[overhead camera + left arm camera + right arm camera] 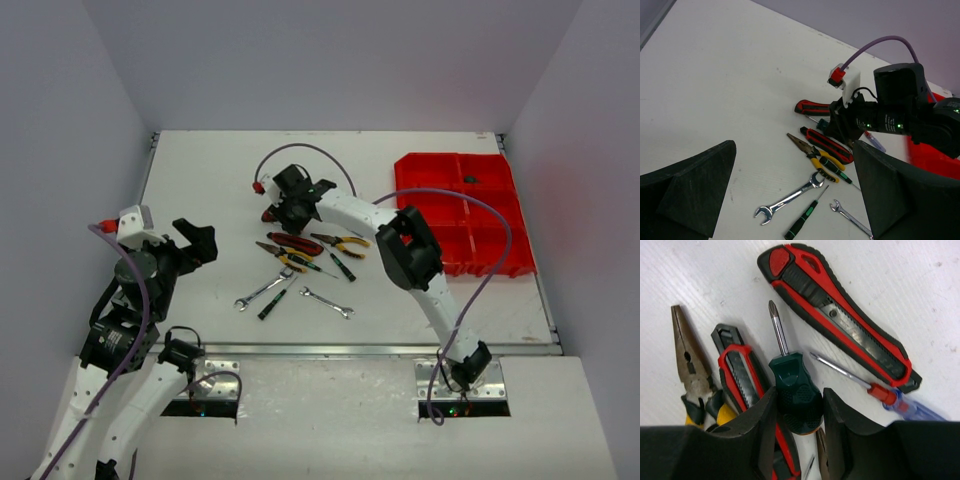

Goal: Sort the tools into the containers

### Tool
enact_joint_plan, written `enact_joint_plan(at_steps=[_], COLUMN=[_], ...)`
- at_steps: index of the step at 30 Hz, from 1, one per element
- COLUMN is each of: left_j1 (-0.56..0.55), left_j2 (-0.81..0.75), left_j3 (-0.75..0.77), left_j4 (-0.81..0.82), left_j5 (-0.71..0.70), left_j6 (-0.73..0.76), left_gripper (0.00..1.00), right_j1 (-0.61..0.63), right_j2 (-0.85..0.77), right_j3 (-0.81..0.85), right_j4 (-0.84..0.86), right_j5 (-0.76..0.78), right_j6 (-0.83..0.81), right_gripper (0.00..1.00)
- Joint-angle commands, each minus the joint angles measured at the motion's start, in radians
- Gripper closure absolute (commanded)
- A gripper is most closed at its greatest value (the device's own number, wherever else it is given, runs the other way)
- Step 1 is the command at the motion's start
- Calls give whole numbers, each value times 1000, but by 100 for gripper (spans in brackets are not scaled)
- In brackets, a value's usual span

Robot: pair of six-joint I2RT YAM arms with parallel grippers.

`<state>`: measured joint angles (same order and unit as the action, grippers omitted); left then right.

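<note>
1. Top view: matte white surface (200, 190), walled on three sides. The red plastic tray (425, 180), split into compartments, sits far right, apart from the tools (295, 244) at mid-surface. Right hand (281, 210) is low over them. Left hand (197, 243) is raised at left, with open room around it.
2. Left wrist: black fingers (695, 185) spread wide. A steel wrench (789, 198) and yellow-handled pliers (812, 156) lie flat beyond.
3. Right wrist: fingers pinch the stubby green ribbed screwdriver (792, 385), which is just off the surface. A red-black utility knife (840, 315) lies just beside it.

Around the right hand (799, 396) room is tight — the green-handled screwdriver (790, 372) fills its jaws; a small red-black knife (737, 370) crowds one finger, a red-and-blue screwdriver (885, 392) the other; left of the tool heap (300, 262) the worktop (200, 190) lies bare — open passage.
</note>
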<state>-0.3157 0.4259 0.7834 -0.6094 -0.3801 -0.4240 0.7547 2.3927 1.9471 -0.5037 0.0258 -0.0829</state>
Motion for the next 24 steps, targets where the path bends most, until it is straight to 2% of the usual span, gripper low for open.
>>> enact_joint_plan(at_steps=[1,8,10,12,20,24], left_j1=[-11,-13,-14,-14,-20,-20], left_j2=[12,3,-1,-3,-12,-14], left_j3=[-3,-3,-4,-4,-4,-4], left_j4=[48,48,49,48,49,49], left_j5=[9,16,13,10,7,7], left_j6=[4,5,5,4,4,4], left_gripper=[0,0,0,0,0,0], right_j1=[-13,-142,-227,-404,-833,-914], right_j2=[-195,-436,-504,-557,-550,-517], right_j3=[-27,-168,-204,-235,-293,-313], right_j4=[66,78,101,105,128,140], right_j5=[21,29,60,86,273,313], right_j6=[23,75,112,203,420,513], right_gripper=[84,85,86,87,86,86])
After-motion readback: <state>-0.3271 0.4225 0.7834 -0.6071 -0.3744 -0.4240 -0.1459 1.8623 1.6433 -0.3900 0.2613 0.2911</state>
